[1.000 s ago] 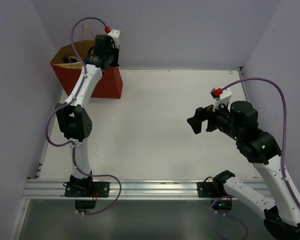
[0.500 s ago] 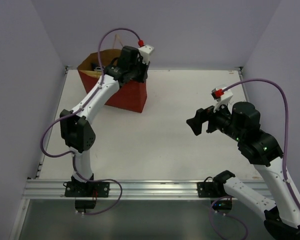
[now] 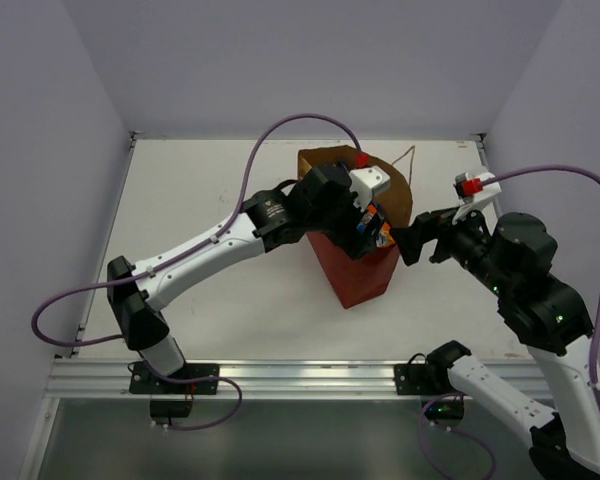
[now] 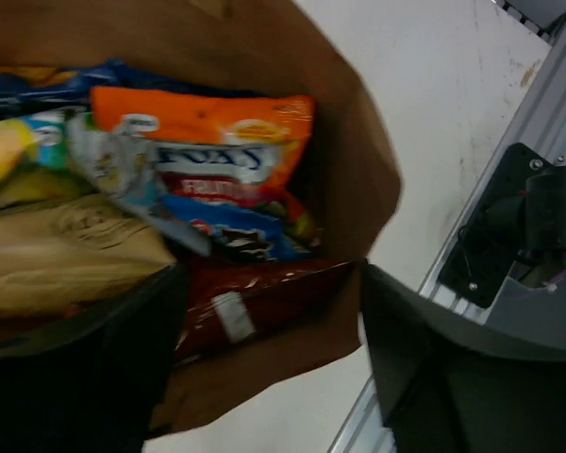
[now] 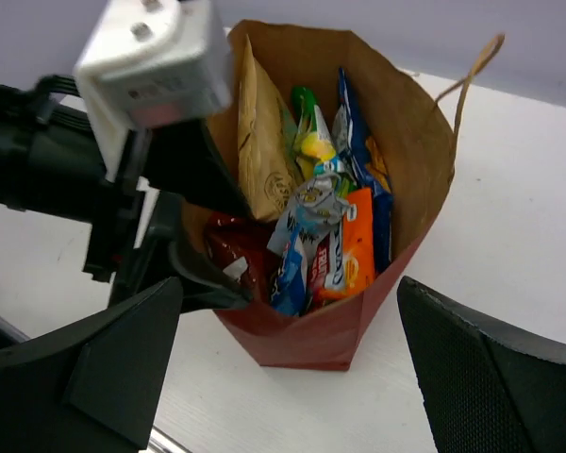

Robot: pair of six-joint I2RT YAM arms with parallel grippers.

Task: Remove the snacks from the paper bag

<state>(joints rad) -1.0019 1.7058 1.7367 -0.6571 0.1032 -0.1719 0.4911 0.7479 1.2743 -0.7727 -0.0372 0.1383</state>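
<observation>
One paper bag stands upright and open-mouthed on the tabletop, with one gripper at each side of it. The left gripper is at the bag's left rim with its jaws spread wide. One finger reaches inside over the packets and the other hangs outside the bag wall, so the wall runs between them. The jaws grip nothing; whether either finger touches the paper I cannot tell.

Inside the bag, seven snacks can be counted in the right wrist view. Nearest the left gripper, one dark red bag lies low against the front wall, and one tan packet stands behind it. Next come one small blue pack, one silvery pack and one green-and-yellow pack. Toward the bag's right wall are one orange pack and one tall blue bag. One loop handle sticks up from the right rim.

The right gripper hovers near the bag's right side, facing its mouth, with its jaws wide apart and empty.
</observation>
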